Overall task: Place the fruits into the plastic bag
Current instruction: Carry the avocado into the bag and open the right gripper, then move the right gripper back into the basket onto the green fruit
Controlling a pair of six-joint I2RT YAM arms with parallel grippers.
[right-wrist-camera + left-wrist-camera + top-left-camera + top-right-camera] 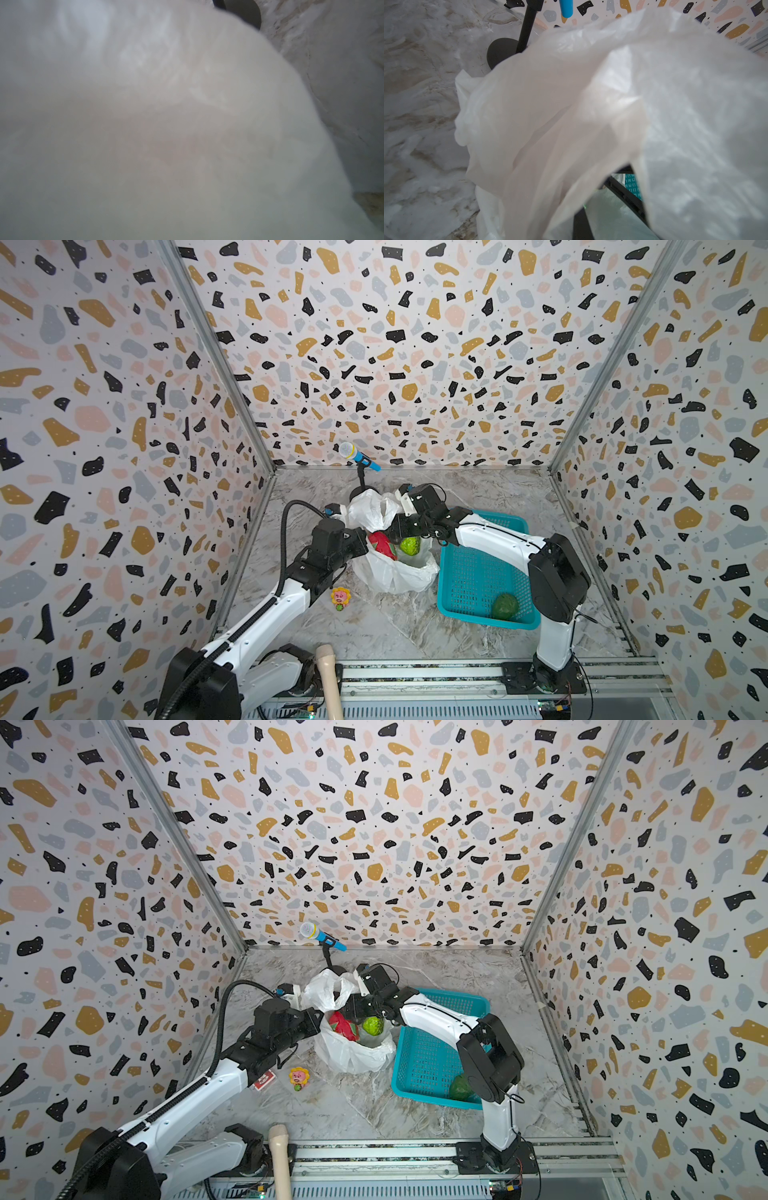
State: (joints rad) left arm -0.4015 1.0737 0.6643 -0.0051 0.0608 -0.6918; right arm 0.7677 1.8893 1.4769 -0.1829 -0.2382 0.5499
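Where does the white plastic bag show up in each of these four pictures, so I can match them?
Top view: plastic bag at centre floor, left of the basket.
Top view: plastic bag at centre floor, left of the basket.
Left wrist: fills the middle and right.
Right wrist: blurred, fills nearly everything.
Shared landmark: microphone stand just behind the bag; unclear in the right wrist view.
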